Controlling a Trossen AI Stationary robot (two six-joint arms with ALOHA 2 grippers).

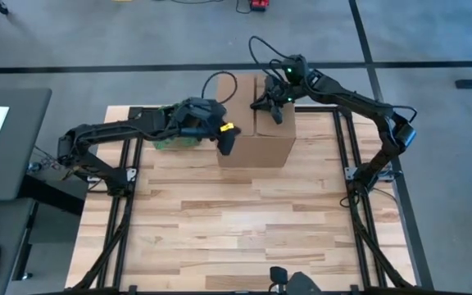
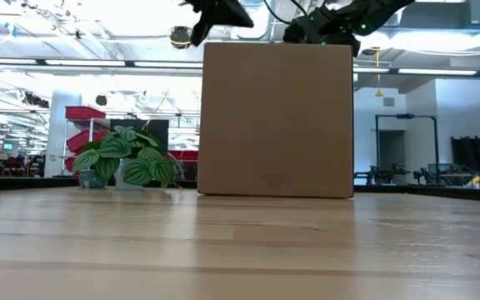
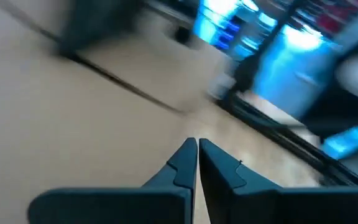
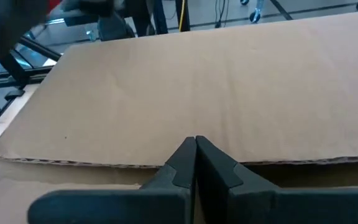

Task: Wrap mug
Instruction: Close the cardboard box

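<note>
On your left, the plant sat at the table's far edge; in the low view its green leaves stood just left of the box. You could not make out its pot clearly.

Next came your left gripper, reaching in over the box's left edge. Its fingers were pressed together with nothing between them, and the wrist view there was blurred.

The box stood near the middle of the table's far side, a plain brown carton with its flaps folded flat across the top. With the top covered, you could not see what was inside, and no view showed you the mug.

On your right, the right gripper hovered over the top of the box near its far edge. Its fingers were also pressed together, empty, just above the flap.
</note>
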